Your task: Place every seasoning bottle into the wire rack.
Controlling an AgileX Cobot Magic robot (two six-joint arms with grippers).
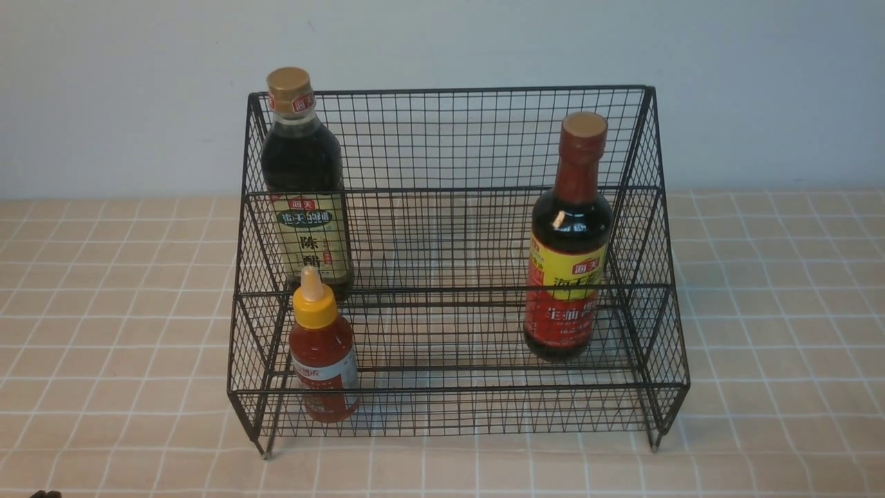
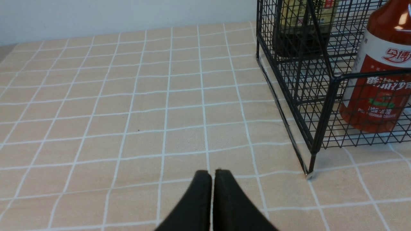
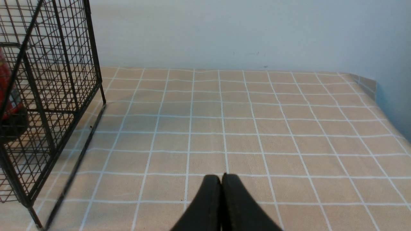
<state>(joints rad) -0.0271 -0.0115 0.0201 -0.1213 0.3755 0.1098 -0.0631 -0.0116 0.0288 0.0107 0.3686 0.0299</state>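
Our left fingers (image 2: 212,175) are pressed together, empty, over bare tan tiled bench (image 2: 128,112) near the black wire-mesh rack (image 1: 449,138); our right fingers (image 3: 221,178) likewise, beside its other flank. Inside the rack stand the tall dark gold-capped bottle (image 1: 304,180) on the upper tier, with the small red yellow-nozzled bottle (image 1: 321,346) before it, and the dark red-necked bottle (image 1: 570,242) well apart. Open bench flanks the rack.

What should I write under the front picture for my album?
Three seasoning bottles stand upright in the black wire rack: tall dark bottle, small red bottle, red-necked bottle.
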